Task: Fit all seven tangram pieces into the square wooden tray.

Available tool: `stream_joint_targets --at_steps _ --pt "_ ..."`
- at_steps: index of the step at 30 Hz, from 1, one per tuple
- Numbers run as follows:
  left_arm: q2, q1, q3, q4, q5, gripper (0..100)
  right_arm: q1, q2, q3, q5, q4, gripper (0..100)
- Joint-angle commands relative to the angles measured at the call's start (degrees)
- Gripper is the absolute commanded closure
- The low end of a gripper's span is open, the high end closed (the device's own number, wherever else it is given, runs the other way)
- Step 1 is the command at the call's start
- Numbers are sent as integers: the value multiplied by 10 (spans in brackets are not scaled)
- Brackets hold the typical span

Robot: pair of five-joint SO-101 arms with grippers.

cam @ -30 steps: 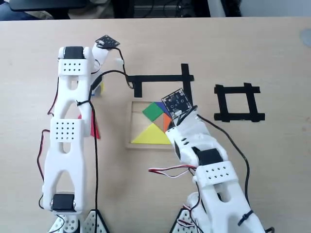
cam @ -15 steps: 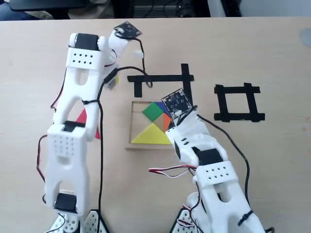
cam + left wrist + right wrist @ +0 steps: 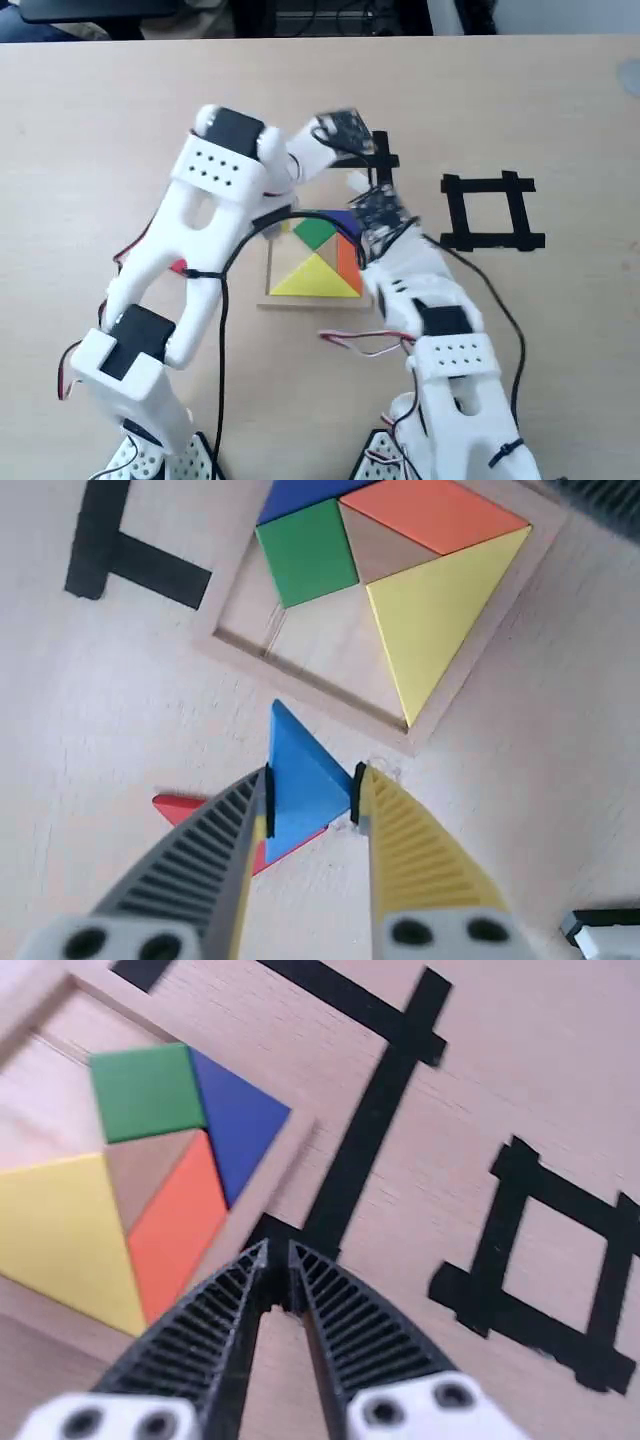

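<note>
The square wooden tray [image 3: 300,300] lies mid-table and holds a yellow triangle [image 3: 310,275], a green square [image 3: 317,235], an orange piece [image 3: 348,262] and a dark blue piece [image 3: 235,1120]. Bare tray floor [image 3: 320,650] shows beside the green square. My left gripper [image 3: 310,775] is shut on a light blue triangle [image 3: 300,795], held just outside the tray's rim [image 3: 330,705]. A red piece [image 3: 180,808] lies on the table beneath it. My right gripper [image 3: 275,1260] is shut on nothing, over black tape by the tray's far corner.
A black tape square [image 3: 490,212] is marked on the table to the right of the tray. An L-shaped tape mark [image 3: 380,160] lies behind it. The left arm [image 3: 200,240] stretches across the table's left half and covers part of the tray's left rim.
The left arm has swung from the far left over to the tray, carrying the light blue triangle. The right arm has drawn slightly right, uncovering the orange piece.
</note>
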Motion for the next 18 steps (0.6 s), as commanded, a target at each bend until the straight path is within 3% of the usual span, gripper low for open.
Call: stream_joint_targets --at_steps 1,13,18 --pt "-1 10 27 -46 -40 971 71 -15 -5 10 3 986" --pt "122 10 -20 -148 -130 971 263 -13 -4 -78 -20 986" --pt "182 9 -77 -144 -148 971 281 -13 -4 -112 -28 986"
